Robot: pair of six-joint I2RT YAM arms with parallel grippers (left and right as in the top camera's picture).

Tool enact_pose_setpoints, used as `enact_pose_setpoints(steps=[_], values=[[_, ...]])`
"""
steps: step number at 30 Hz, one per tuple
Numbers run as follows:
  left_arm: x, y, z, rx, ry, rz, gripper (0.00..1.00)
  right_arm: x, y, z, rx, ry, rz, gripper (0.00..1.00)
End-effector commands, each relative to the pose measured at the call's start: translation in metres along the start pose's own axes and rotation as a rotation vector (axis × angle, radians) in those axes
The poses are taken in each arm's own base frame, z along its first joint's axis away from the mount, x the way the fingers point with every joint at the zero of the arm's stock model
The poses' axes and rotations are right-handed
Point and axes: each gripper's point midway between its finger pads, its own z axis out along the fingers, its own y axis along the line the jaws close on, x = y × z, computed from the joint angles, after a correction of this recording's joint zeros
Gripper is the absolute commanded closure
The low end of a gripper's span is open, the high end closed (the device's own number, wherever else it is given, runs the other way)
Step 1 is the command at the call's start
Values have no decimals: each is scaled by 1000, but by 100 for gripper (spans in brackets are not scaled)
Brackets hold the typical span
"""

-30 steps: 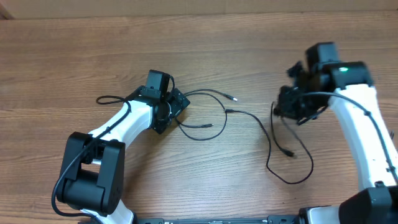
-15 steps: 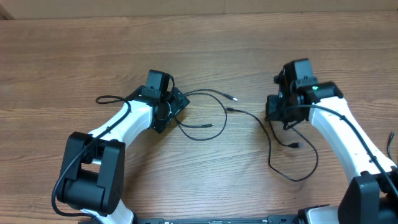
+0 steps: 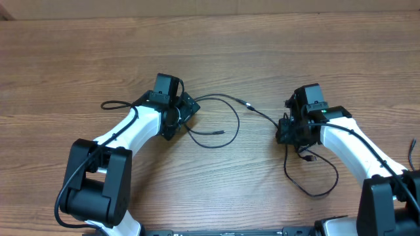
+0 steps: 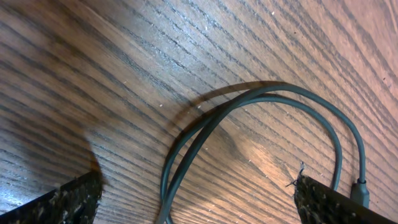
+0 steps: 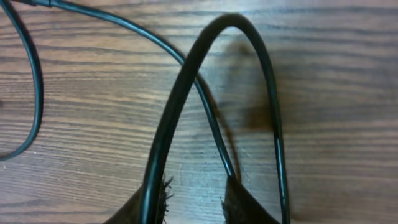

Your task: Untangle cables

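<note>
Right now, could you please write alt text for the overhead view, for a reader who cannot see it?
Two white-and-black robot arms reach over a wooden table, with thin black cables strewn between them. The left gripper sits at one cable's loops; the right gripper sits over another cable trailing toward the near edge.

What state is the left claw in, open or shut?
Open: the left gripper's fingertips sit wide apart at the wrist view's bottom corners, a cable lying loose between them.
</note>
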Motion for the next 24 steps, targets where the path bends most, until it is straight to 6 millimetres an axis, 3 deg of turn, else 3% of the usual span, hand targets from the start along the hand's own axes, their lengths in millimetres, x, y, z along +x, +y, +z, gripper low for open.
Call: enact_pose_setpoints(steps=[1,11,16,24], values=[[7,42,22,-133,13,6,1,-5,-4,1,22,-26,-5,68],[7,42,22,-131,11,6,0,-13,-12,10,65,-46,-7,69],[7,41,22,-130,11,6,1,1,-15,31,76,41,-2,69],[7,42,22,-131,11,7,0,27,6,58,101,145,-109,69]])
